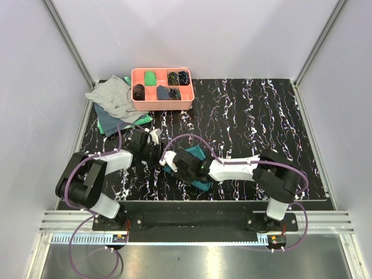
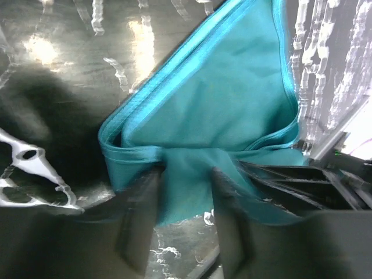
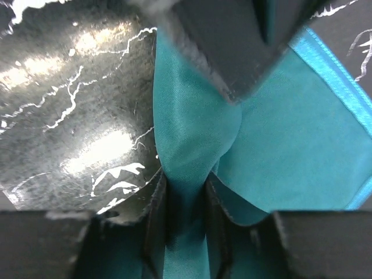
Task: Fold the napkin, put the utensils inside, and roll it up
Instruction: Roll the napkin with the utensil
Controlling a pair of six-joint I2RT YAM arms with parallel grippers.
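The teal napkin (image 1: pixel 195 154) lies folded near the front middle of the black marbled table (image 1: pixel 261 116). Its long axis runs slantwise from back left to front right, and the right arm covers its middle. The right gripper (image 1: pixel 177 165) is clamped on a gathered ridge of the cloth. This ridge stretches to the left gripper (image 1: pixel 158 152), whose fingers (image 2: pixel 138 221) stand open around a hanging flap. The cloth is smooth, with a shiny hemmed border. Well apart at the far left stand a salmon compartment tray (image 1: pixel 161 105) and a crumpled grey cloth (image 1: pixel 111 97).
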